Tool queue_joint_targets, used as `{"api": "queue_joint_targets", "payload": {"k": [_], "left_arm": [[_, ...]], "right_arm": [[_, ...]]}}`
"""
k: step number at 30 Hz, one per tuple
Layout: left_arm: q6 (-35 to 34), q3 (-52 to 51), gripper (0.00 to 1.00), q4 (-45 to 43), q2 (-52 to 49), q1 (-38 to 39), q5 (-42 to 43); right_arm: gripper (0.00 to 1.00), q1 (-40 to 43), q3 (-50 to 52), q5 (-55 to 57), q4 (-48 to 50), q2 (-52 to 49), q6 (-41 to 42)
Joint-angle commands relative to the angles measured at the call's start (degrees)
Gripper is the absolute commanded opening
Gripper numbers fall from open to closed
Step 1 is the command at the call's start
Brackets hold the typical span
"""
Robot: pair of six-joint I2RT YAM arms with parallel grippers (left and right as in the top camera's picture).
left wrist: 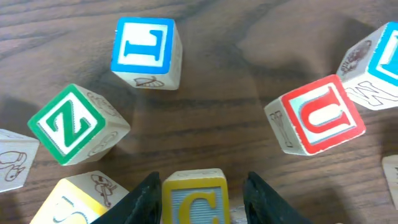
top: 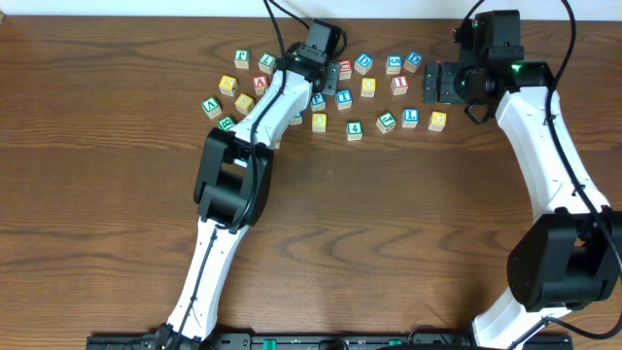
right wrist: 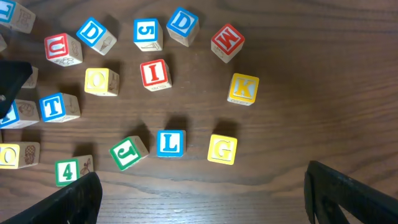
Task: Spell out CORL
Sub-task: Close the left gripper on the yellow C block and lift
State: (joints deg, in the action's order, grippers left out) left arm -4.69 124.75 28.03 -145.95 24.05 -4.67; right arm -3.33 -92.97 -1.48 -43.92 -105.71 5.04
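A yellow C cube [left wrist: 194, 199] stands on the table between the black fingers of my left gripper [left wrist: 198, 202]. The left finger is against the cube and a gap shows at the right finger, so the jaws are open around it. In the overhead view that gripper [top: 316, 70] covers the cube. The blue L cube [right wrist: 169, 143] [top: 410, 117] sits between a green J [right wrist: 129, 152] and a yellow G [right wrist: 222, 149]. A yellow O cube [right wrist: 101, 81] [top: 368, 87] lies further back. My right gripper [right wrist: 202, 186] [top: 435, 83] hovers wide open above the table, holding nothing. I cannot make out an R cube.
Close around the C cube are a green Z [left wrist: 68, 121], a blue I [left wrist: 144, 50] and a red U [left wrist: 320, 115]. Several other letter cubes are scattered across the far middle of the wooden table [top: 117, 214].
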Motion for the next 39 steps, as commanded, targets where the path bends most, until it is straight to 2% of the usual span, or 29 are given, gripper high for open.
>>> {"api": "queue_joint_targets", "payload": {"k": [1, 10, 16, 19, 30, 39], "left_arm": [[-0.3, -0.7, 0.42, -0.1, -1.0, 0.0, -0.5], [-0.5, -0.8, 0.42, 0.4, -1.0, 0.0, -0.5], [-3.0, -0.8, 0.42, 0.5, -1.4, 0.0, -0.5], [-3.0, -0.8, 0.36, 0.6, -1.5, 0.0, -0.5], [-3.0, -0.8, 0.34, 0.5, -2.3, 0.0, -0.5], [-3.0, 0.5, 0.27, -0.1, 0.9, 0.0, -0.5]], "right_arm": [[0.99, 0.7, -0.9, 0.5, -0.1, 0.5, 0.7], [0.99, 0.7, -0.9, 0.5, -0.1, 0.5, 0.7], [0.99, 0.7, -0.9, 0.5, -0.1, 0.5, 0.7], [0.99, 0.7, -0.9, 0.5, -0.1, 0.5, 0.7], [0.99, 0.7, -0.9, 0.5, -0.1, 0.5, 0.7], [0.99, 0.7, -0.9, 0.5, -0.1, 0.5, 0.7]]}}
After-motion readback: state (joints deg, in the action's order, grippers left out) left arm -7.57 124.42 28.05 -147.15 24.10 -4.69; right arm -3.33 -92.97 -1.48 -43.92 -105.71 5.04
